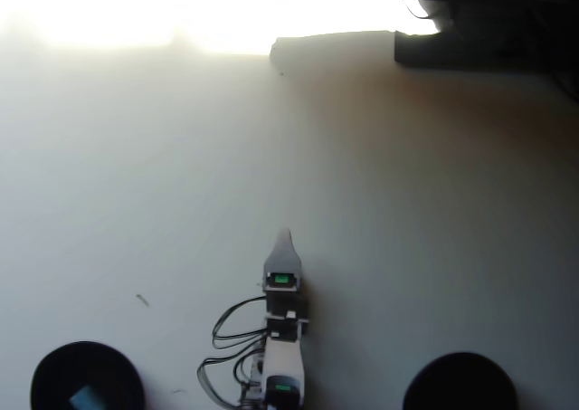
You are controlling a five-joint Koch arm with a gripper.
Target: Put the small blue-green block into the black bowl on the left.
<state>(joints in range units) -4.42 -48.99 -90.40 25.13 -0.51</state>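
Note:
The small blue-green block (88,397) lies inside the black bowl (63,365) at the bottom left of the overhead view, near the bowl's lower edge. The white arm stands at the bottom centre and reaches up the picture. Its gripper (287,238) ends in a single pale pointed tip over bare table, well to the right of the bowl and apart from it. Only one tip shows, so I cannot tell how its jaws stand. Nothing is seen held at the tip.
A second round bowl (460,383), slightly greyer, sits at the bottom right. Black cables (228,333) loop out left of the arm's base. Dark objects (470,39) line the top right edge. Strong glare washes out the top left.

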